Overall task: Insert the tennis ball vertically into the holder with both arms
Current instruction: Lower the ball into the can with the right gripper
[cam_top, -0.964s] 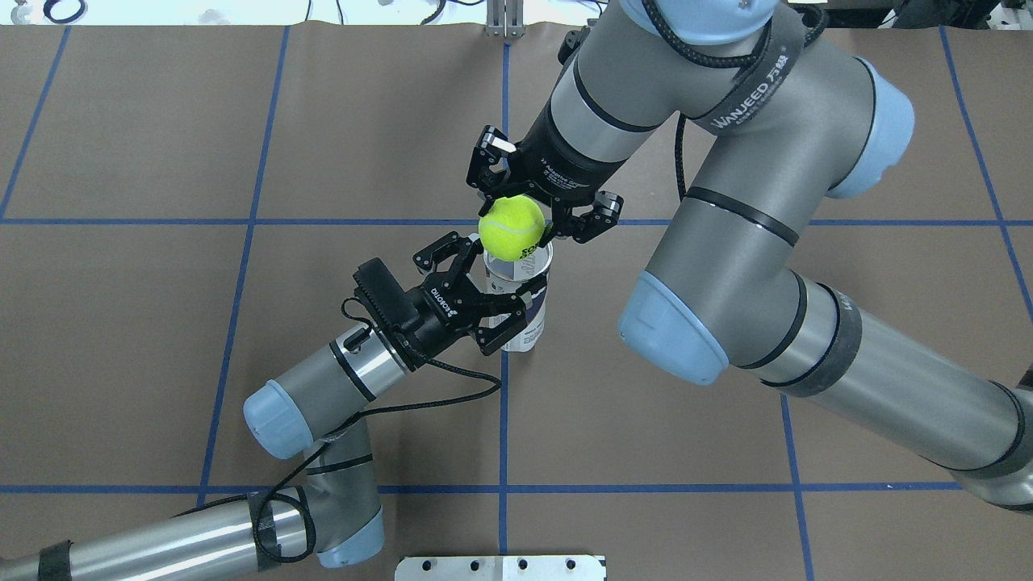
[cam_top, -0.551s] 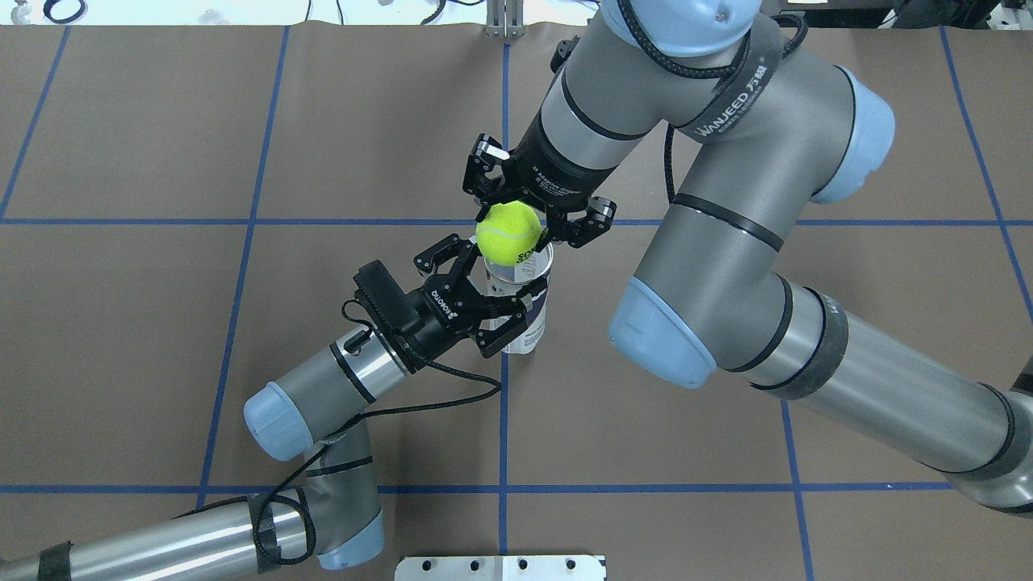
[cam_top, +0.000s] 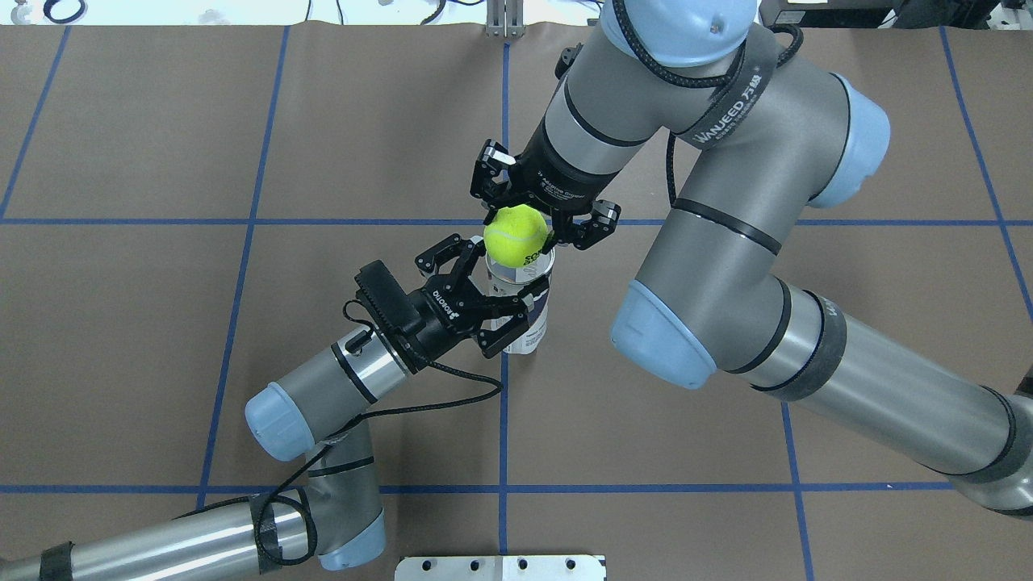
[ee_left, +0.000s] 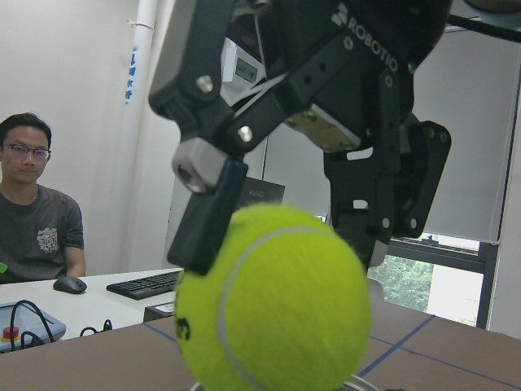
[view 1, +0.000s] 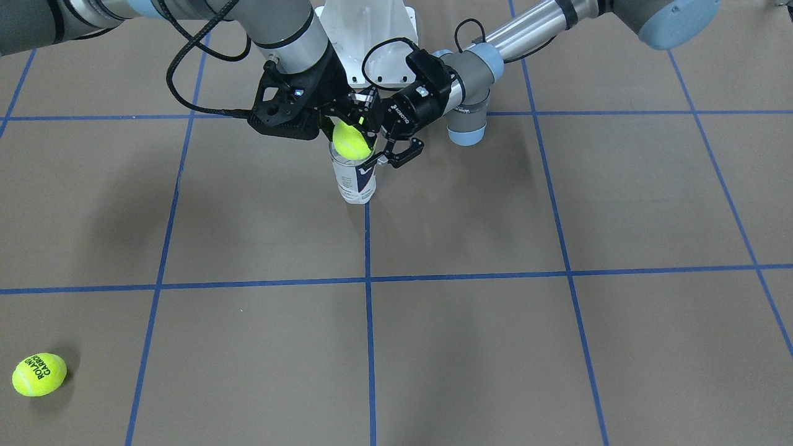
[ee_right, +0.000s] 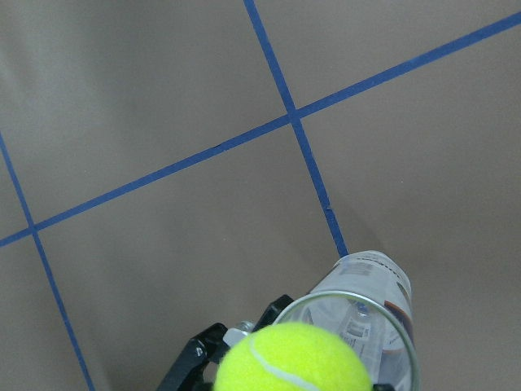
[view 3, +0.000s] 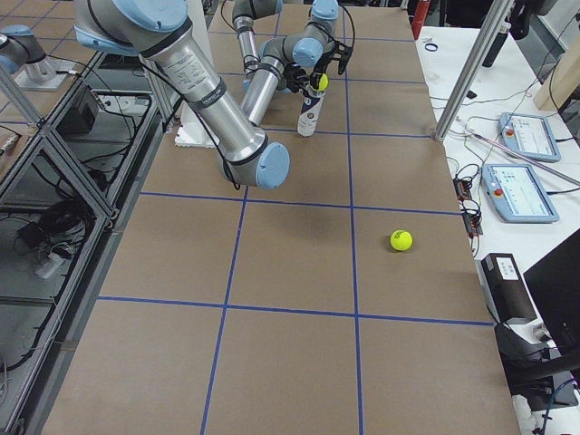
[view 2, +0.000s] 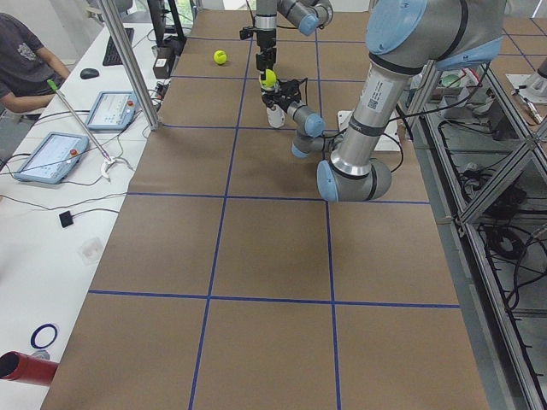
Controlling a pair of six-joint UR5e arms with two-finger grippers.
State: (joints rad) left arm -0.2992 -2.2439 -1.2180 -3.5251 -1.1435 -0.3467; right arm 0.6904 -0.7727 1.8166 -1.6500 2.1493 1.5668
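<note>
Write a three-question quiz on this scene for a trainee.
1. True or false: the ball in the right gripper is fully inside the holder.
2. Which one grips the holder? A. the left gripper B. the right gripper C. neither
3. Counting the loose ball on the table, how many balls show in the front-facing view?

Key
1. False: it is at the holder's mouth, mostly above the rim.
2. A
3. Two
</note>
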